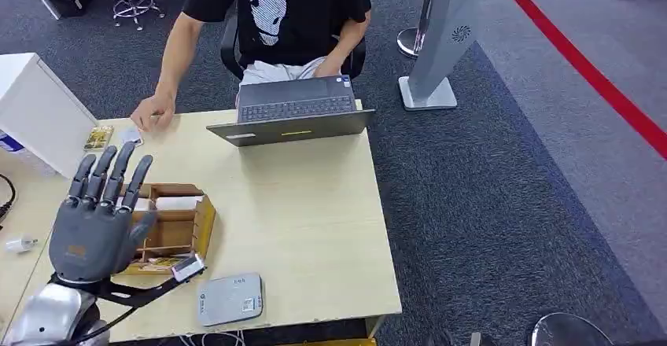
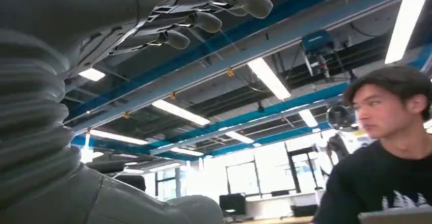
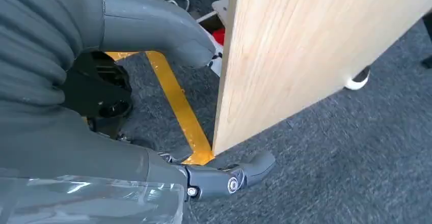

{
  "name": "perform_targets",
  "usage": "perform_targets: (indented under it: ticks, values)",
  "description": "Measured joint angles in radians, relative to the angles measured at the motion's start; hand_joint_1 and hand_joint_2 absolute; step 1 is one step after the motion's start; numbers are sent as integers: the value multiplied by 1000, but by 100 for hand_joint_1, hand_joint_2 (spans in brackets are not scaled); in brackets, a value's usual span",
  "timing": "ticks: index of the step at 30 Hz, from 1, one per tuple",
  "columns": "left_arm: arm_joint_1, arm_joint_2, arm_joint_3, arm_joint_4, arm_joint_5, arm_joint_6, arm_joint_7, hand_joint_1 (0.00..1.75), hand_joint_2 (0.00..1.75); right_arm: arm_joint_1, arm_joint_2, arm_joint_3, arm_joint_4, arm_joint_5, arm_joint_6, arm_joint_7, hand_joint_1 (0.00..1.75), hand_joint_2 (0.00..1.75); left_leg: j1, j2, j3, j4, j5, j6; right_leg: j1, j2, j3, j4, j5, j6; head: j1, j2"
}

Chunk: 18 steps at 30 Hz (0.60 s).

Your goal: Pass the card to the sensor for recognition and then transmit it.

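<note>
on the table (image 1: 315, 204): laptop (image 1: 295, 110) at far edge w/ a person (image 1: 275, 16) seated behind it; wooden organizer box (image 1: 175, 224) near left side, card reader (image 1: 229, 299) just in front of it at near edge; left robot hand (image 1: 98, 220) over box's left part.

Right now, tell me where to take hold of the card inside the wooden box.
Pinch the card by its upper edge, inside the wooden box. Come from the robot's near side.
</note>
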Motion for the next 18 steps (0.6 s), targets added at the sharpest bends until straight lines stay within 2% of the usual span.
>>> perform_targets:
  ticks: [5, 11, 18]
  values:
    - [102, 14, -44, -59, 3, 33, 42, 0, 175, 22, -1, -18, -5, -18, 2, -6, 0, 175, 0, 0, 0, 0, -1, 1, 0, 0, 0, 0, -1, 0, 0, 0]
    - [245, 4, -45, -77, 56, 56, 23, 0, 175, 34, -1, -42, -16, -16, 5, -5, 0, 175, 0, 0, -1, 0, -2, 1, 0, 0, 0, 0, -2, 0, 0, 0]
    - [303, 0, -42, -64, 64, 53, 23, 0, 175, 34, -1, -52, -19, -6, 8, -5, 0, 175, 0, 0, -1, 0, -2, 1, 0, -1, 0, 0, -2, 0, 0, 0]
